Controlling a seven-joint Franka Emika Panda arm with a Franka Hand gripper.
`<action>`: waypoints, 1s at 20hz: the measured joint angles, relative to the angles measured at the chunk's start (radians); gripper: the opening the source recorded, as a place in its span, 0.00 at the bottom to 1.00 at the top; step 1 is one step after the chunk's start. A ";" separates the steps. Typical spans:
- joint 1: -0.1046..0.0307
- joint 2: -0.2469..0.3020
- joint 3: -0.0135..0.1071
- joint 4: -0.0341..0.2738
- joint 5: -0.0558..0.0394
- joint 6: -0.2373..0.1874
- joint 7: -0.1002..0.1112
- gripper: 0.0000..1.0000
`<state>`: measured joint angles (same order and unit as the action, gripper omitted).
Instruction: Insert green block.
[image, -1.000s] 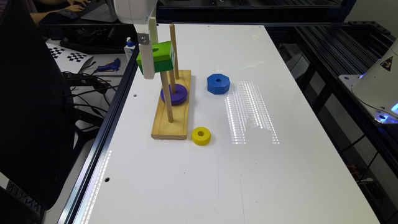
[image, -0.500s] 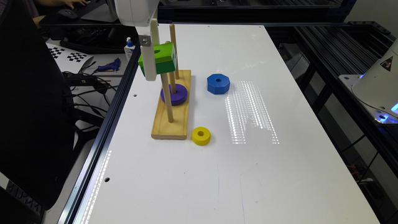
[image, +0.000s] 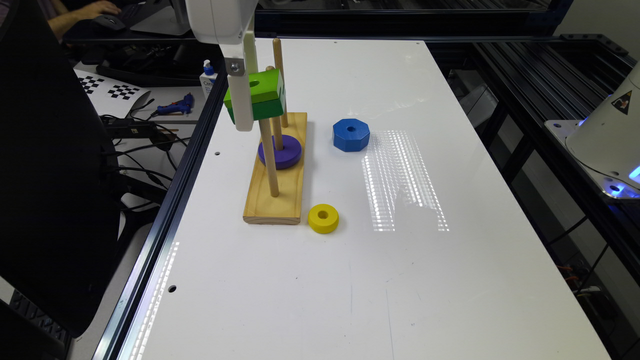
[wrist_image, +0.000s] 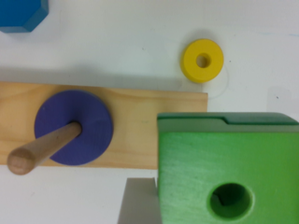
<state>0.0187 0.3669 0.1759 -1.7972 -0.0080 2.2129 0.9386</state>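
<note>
Gripping green block (image: 260, 95) in fingers (wrist_image: 138, 200) above peg, clear of board (image: 275, 200) edge.

The green block (wrist_image: 196, 158) (round hole showing) overlaps the wooden base's (wrist_image: 135, 121) end; a purple disc (wrist_image: 88, 116) rings a peg (wrist_image: 42, 149); yellow ring (wrist_image: 191, 65) just beside the base, blue octagon (wrist_image: 18, 11) in a frame corner.

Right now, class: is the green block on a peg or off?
Cannot tell: the green block is held up by the pincer at the pegs' tops, its hole dark.

Three upright pegs (image: 270, 160) crowd the wooden base (image: 275, 200); open tabletop (image: 350, 290) lies beyond the yellow ring (image: 323, 218).
</note>
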 joint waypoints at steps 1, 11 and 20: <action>0.000 0.000 0.000 0.000 0.0000 -0.001 0.000 0.00; 0.002 -0.002 0.000 -0.005 0.0000 -0.012 0.001 0.00; 0.002 -0.001 0.000 -0.013 0.0000 -0.011 0.002 0.00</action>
<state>0.0208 0.3658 0.1758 -1.8103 -0.0080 2.2016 0.9402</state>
